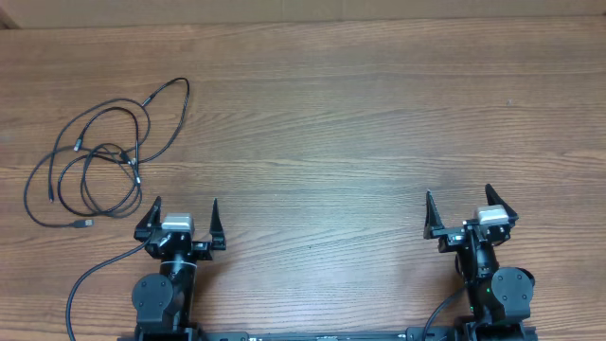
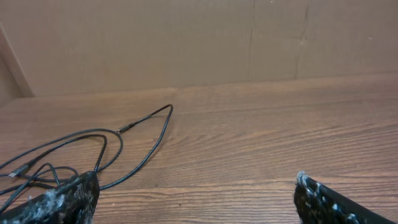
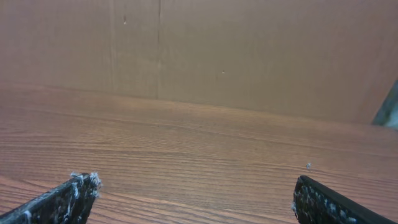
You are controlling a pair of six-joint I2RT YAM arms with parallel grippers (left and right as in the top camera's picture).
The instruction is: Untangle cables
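A tangle of thin black cables (image 1: 99,156) lies in overlapping loops on the wooden table at the far left, with small plugs at the ends; one strand arcs out toward the back. The loops also show in the left wrist view (image 2: 93,149), ahead and left of the fingers. My left gripper (image 1: 182,210) is open and empty, just right of and nearer than the tangle, apart from it. My right gripper (image 1: 458,203) is open and empty at the near right, far from the cables. Both also show in their wrist views, left (image 2: 196,186) and right (image 3: 196,186), with a cable strand showing between the left one's fingers and only bare wood between the right one's.
A thicker black arm cable (image 1: 90,279) curves off the left gripper at the near left. A cardboard wall (image 2: 186,43) stands along the table's back edge. The two grippers sit at the near edge.
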